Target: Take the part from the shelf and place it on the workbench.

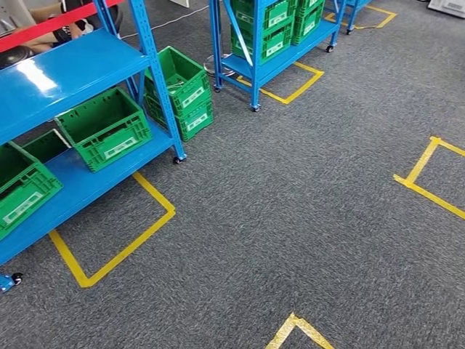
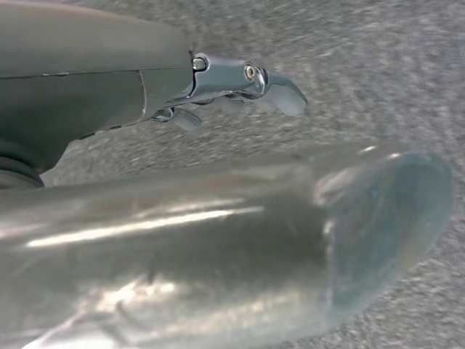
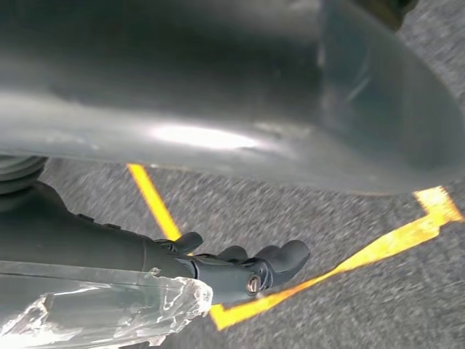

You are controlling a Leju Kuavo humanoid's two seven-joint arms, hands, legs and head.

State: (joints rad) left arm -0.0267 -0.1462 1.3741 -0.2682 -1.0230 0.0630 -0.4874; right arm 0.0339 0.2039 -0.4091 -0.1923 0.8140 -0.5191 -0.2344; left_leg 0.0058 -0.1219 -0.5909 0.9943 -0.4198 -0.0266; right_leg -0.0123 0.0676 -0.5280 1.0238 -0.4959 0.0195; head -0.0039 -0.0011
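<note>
Head view: we take the near blue shelf (image 1: 65,69) as our landmark. Three green crates (image 1: 107,131) sit on its lower board, one at the shelf's right end, one further left and one partly hidden between them. We cannot make out a part in any of these crates. Two more green crates, stacked (image 1: 184,91), stand on the grey carpet (image 1: 307,218) just behind the shelf's right post. A yellow tape outline (image 1: 118,251) runs on the carpet along the shelf's front. A second blue shelf (image 1: 258,58) with green crates stands well beyond the first.

Left wrist view: we see the left hand (image 2: 230,240) over bare carpet, with its dark fingers (image 2: 274,91) stretched out, apart from the thumb, and nothing between them.

Right wrist view: the right hand (image 3: 230,109) hangs over carpet crossed by yellow tape. Its fingers (image 3: 258,269) lie nearly straight. A crumpled clear plastic piece (image 3: 110,305) lies against the fingers' side away from the thumb. We cannot tell whether the hand holds it, or whether it is the part.
</note>
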